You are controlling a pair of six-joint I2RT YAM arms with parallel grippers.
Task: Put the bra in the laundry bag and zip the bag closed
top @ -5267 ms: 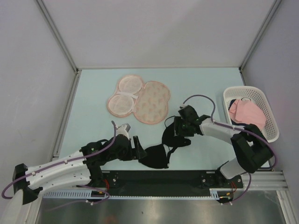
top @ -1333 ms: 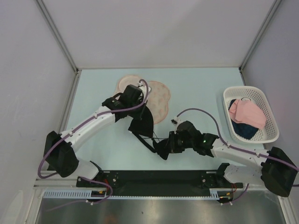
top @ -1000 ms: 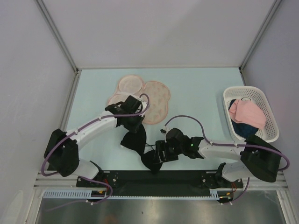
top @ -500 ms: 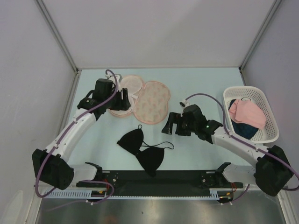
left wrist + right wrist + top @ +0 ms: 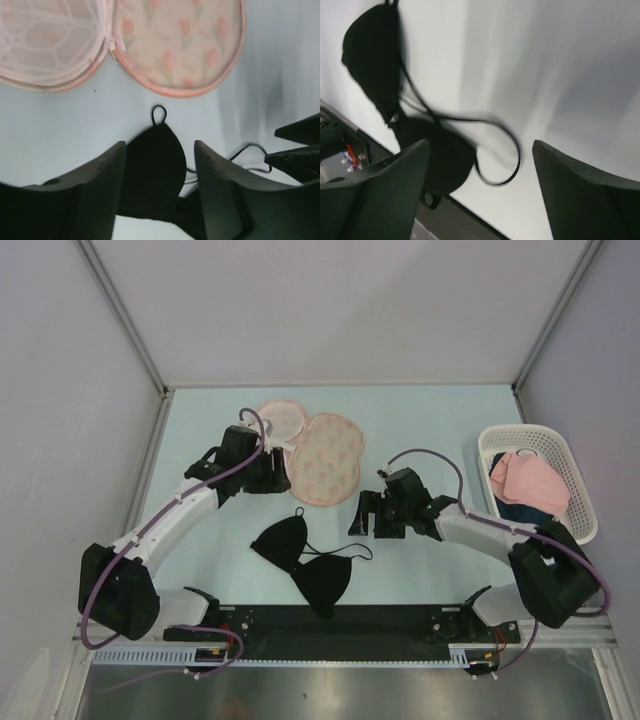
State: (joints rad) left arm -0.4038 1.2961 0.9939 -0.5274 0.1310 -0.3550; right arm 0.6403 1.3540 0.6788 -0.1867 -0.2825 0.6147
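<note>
Left gripper (image 5: 270, 473) and right gripper (image 5: 363, 515) both gape, empty; bra (image 5: 305, 558) lies on desk (image 5: 430, 430) between them, base-side, laundry bag (image 5: 325, 455) unzipped beside left one, so we pinch cup edges, not straps.

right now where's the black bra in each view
Top external: bra lies flat on the table, low centre, between the arms.
Left wrist: bra at bottom centre, under the laundry bag.
Right wrist: bra on the left, strap looping right.
Landmark: laundry bag, in top and left wrist views only.
</note>
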